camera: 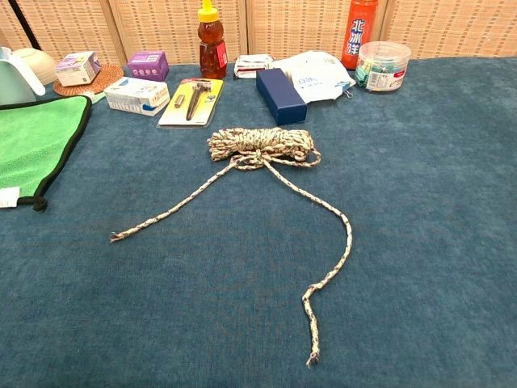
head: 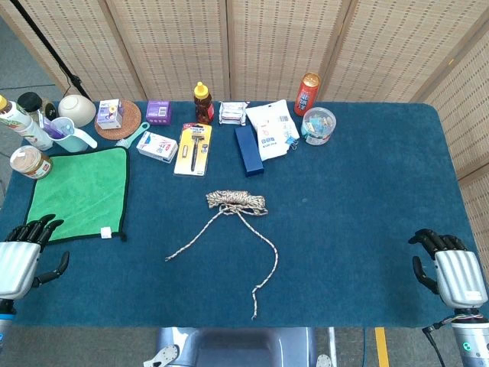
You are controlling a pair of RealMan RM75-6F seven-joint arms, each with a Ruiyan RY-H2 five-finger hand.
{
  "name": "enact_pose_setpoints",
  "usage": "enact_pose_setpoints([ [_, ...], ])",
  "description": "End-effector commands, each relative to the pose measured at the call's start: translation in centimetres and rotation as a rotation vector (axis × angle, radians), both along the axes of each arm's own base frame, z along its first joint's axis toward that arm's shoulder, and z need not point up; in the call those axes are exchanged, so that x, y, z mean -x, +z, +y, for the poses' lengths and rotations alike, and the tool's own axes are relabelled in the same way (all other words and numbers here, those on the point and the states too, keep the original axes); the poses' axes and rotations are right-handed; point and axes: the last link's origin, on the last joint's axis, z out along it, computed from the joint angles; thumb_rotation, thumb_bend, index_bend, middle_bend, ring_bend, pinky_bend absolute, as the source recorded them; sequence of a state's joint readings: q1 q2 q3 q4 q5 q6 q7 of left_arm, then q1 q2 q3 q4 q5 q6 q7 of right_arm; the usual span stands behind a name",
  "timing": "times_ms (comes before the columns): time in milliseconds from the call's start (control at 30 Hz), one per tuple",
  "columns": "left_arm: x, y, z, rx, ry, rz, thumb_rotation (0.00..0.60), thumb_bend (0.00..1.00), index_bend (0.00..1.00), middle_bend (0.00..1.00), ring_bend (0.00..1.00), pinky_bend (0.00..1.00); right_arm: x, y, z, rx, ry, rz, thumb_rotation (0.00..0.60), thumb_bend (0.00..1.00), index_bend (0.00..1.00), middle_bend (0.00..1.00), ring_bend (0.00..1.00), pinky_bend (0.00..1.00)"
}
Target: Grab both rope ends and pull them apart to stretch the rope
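A speckled beige rope [head: 236, 202] [camera: 260, 146] lies coiled in a bundle at the middle of the blue table. Two loose tails run toward me from the bundle. One end [head: 169, 259] [camera: 117, 236] lies to the front left, the other end [head: 254, 314] [camera: 312, 358] near the front edge. My left hand [head: 21, 256] hovers at the front left corner, fingers apart, holding nothing. My right hand [head: 449, 267] sits at the front right corner, also empty with fingers apart. Both hands are far from the rope and appear only in the head view.
A green cloth [head: 79, 191] [camera: 32, 144] lies at the left. Along the back stand a honey bottle [head: 202, 102], razor pack [head: 193, 150], dark blue box [head: 249, 150], white pouch [head: 273, 128], red can [head: 308, 94], plastic tub [head: 318, 125] and small boxes. Jars and a cup crowd the far left.
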State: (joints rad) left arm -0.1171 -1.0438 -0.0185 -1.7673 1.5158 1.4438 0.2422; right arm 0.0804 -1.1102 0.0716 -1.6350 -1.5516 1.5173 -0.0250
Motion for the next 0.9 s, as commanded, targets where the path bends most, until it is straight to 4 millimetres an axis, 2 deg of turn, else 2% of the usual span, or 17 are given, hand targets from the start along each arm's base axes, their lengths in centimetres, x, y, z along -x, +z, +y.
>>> enact_pose_setpoints([
  [33,0.03,-0.01,-0.01,0.001,0.0,0.0,0.215,0.42,0.2,0.17,0.21,0.24,-0.02,-0.04,-0.01,-0.002,0.0,0.0,0.6,0.51,0.39,0.32,0.39,0.3],
  [900,-0.55,0.17,0.64,-0.01,-0.022,0.002,0.215,0.42,0.2,0.17,0.21,0.24,0.15,-0.21,-0.21,-0.002,0.007,-0.012,0.6,0.51,0.38,0.32,0.39,0.3],
])
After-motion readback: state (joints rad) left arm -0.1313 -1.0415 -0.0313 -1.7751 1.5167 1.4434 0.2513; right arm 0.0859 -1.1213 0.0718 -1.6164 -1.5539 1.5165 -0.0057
